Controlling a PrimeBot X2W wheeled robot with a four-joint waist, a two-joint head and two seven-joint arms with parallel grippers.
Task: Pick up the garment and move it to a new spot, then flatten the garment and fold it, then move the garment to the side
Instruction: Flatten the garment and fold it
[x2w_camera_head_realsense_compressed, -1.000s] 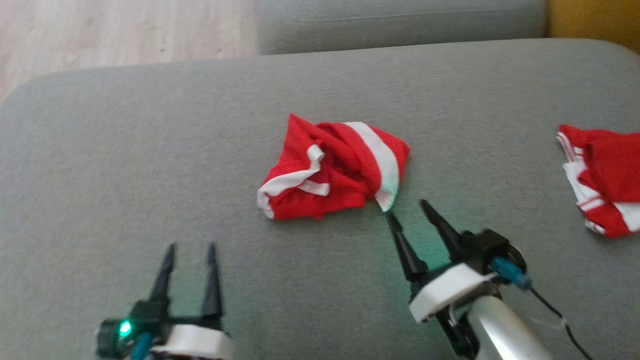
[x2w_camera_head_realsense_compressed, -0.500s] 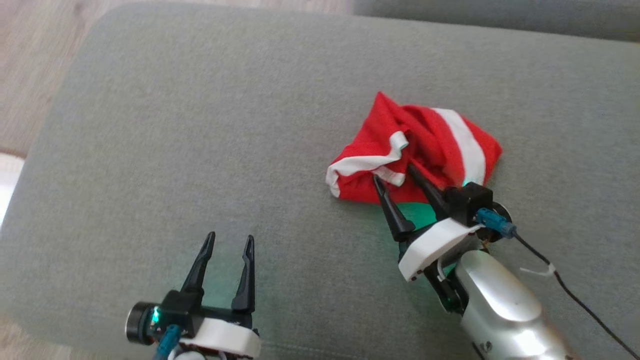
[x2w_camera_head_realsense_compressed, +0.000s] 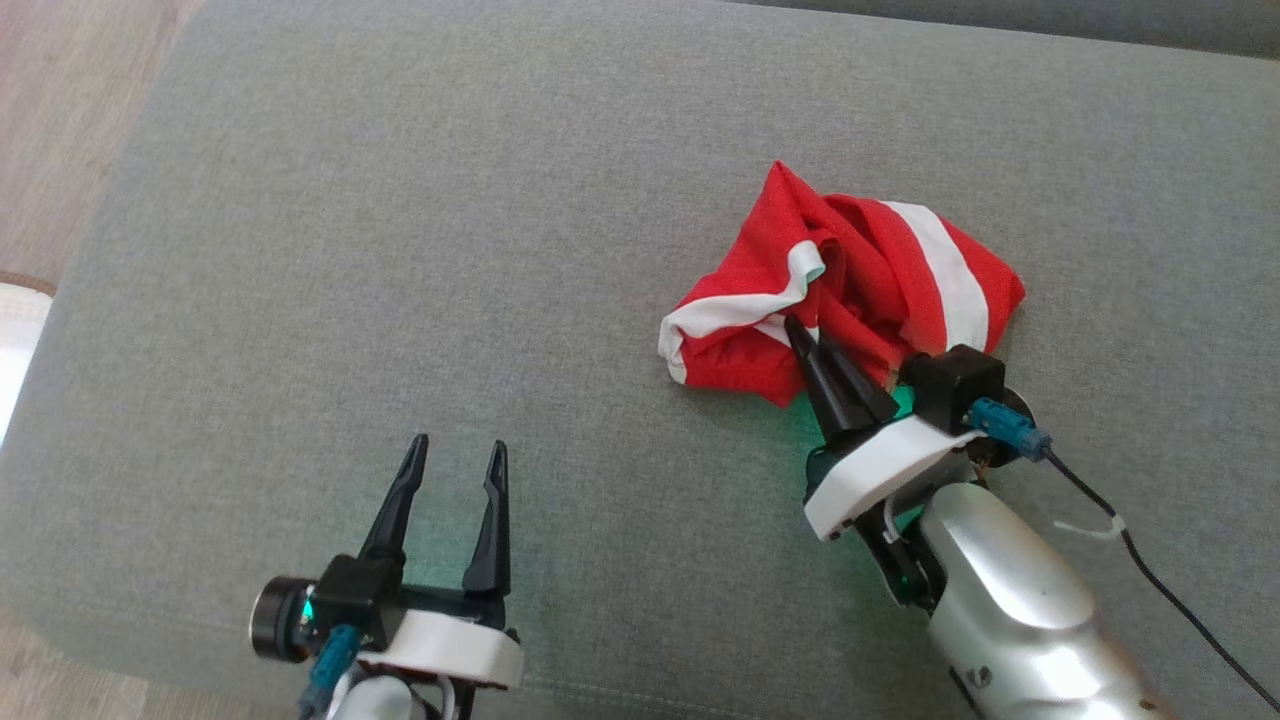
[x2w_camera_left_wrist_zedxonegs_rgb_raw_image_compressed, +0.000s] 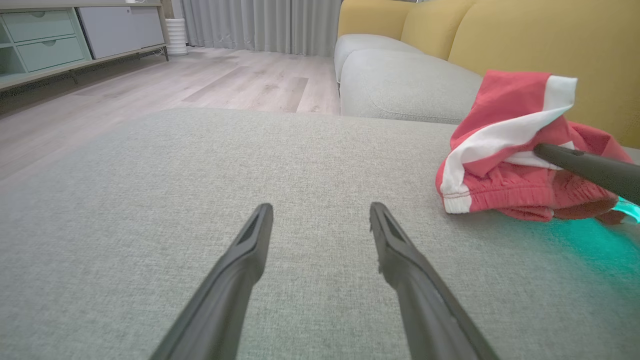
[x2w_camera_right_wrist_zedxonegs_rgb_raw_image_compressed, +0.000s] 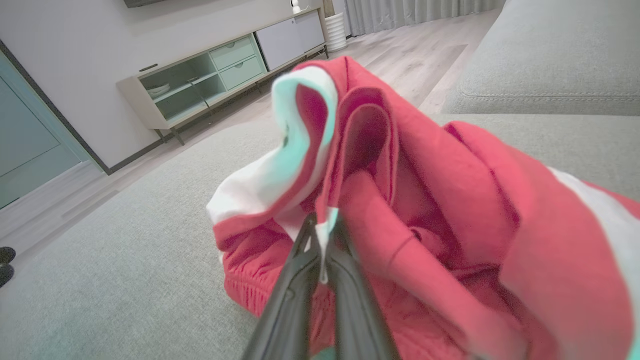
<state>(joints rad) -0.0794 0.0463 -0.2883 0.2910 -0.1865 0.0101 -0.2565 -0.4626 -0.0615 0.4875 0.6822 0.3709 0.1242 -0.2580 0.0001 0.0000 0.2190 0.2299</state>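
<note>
Where the right gripper (x2w_camera_head_realsense_compressed: 797, 330) meets the crumpled red-and-white garment (x2w_camera_head_realsense_compressed: 900, 270), its two dark fingers are pressed together on a fold of cloth at the near edge of the heap, beside a white stripe. The right wrist view shows the pinch plainly. A thin white-edged fold sits between the tips of the right gripper (x2w_camera_right_wrist_zedxonegs_rgb_raw_image_compressed: 321, 225). The rest of the garment (x2w_camera_right_wrist_zedxonegs_rgb_raw_image_compressed: 440, 200) bulges up beyond and to the right of them.

The garment lies bunched on the grey cushion (x2w_camera_head_realsense_compressed: 450, 200), with most of it ahead of the right gripper's tips. A green glow from that wrist tints the cushion just under the garment's near edge.

The left gripper (x2w_camera_head_realsense_compressed: 458, 445) is low over bare cushion, its fingers apart with nothing between them. The garment is well off to its right and a little ahead. In the left wrist view the left gripper (x2w_camera_left_wrist_zedxonegs_rgb_raw_image_compressed: 321, 207) points across the cushion. The garment (x2w_camera_left_wrist_zedxonegs_rgb_raw_image_compressed: 500, 150) sits to its right there, with one dark finger of the right gripper lying across it.
</note>
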